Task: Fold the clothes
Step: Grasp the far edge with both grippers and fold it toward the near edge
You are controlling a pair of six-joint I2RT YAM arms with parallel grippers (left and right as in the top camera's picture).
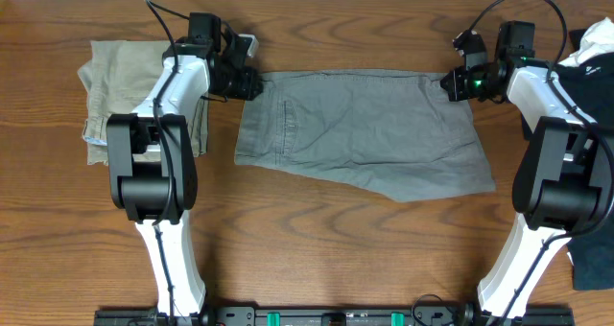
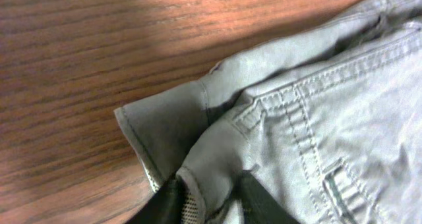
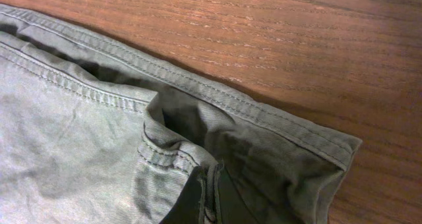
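No writing, number or brand can be read in any view. The white patch (image 1: 587, 52) on the black garment (image 1: 597, 268) at the counter's (image 1: 317, 259) right edge is too small to tell whether it carries print. The grey shorts (image 1: 365, 129) show only stitched seams.

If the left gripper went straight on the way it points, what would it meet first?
The shorts: their corner sits between the fingers of the left gripper. Beyond it, probably only bare table; depth is unclear.
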